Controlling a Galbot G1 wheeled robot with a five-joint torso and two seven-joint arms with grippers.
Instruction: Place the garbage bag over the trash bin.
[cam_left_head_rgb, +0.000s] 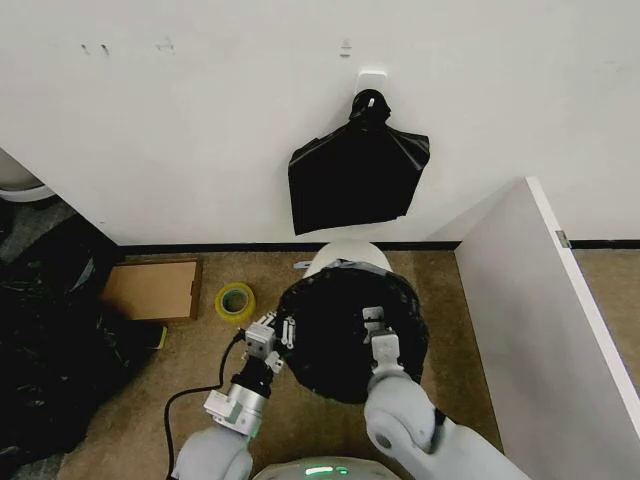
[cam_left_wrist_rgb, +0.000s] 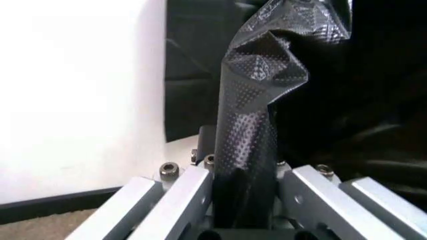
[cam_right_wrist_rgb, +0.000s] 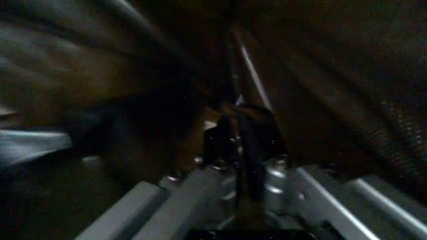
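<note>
Wall and floor frame my head view, with the squarish knotted black bag (cam_left_head_rgb: 358, 172) hanging at twelve o'clock. Below it I see the garbage bag (cam_left_head_rgb: 345, 325) stretched wide open over the white trash bin (cam_left_head_rgb: 340, 258), whose rim peeks out at the bag's twelve o'clock. My left gripper (cam_left_head_rgb: 270, 338) pinches the bag's edge at nine o'clock; my right gripper (cam_left_head_rgb: 378, 330) is inside the bag, near the middle of the opening.

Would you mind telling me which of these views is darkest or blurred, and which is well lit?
Right wrist view: very dark and smeared, with the garbage bag close around the right gripper. Left wrist view: bright, with sheen on the plastic. Head view: evenly lit.
</note>
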